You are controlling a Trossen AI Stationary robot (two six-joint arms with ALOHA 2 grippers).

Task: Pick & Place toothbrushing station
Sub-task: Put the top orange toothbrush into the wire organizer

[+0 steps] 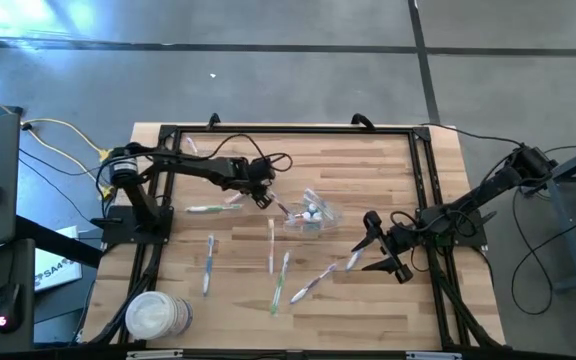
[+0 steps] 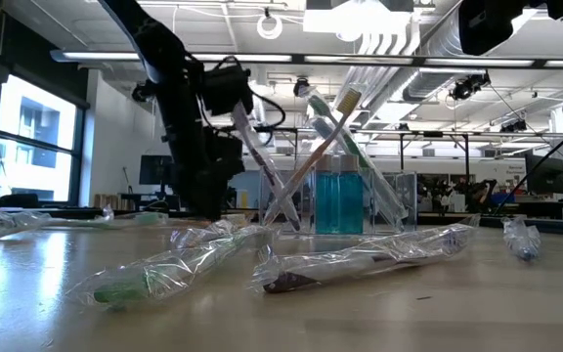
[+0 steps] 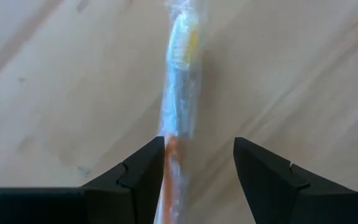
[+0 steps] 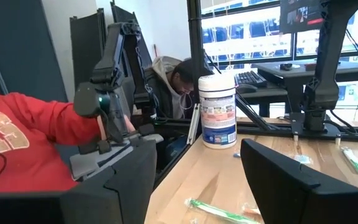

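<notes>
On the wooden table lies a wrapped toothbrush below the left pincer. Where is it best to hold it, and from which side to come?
Probably at the slim handle, coming straight down. The wrapped toothbrush lies flat on the table, and the open left pincer already straddles its orange handle end, with one finger beside it. The crinkly wrapper is wider near the head, so the handle looks like the firmer hold.

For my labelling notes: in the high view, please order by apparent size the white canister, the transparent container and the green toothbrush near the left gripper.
1. White canister, clearly the largest.
2. Transparent container.
3. Green toothbrush: similar length, far slimmer.
</notes>
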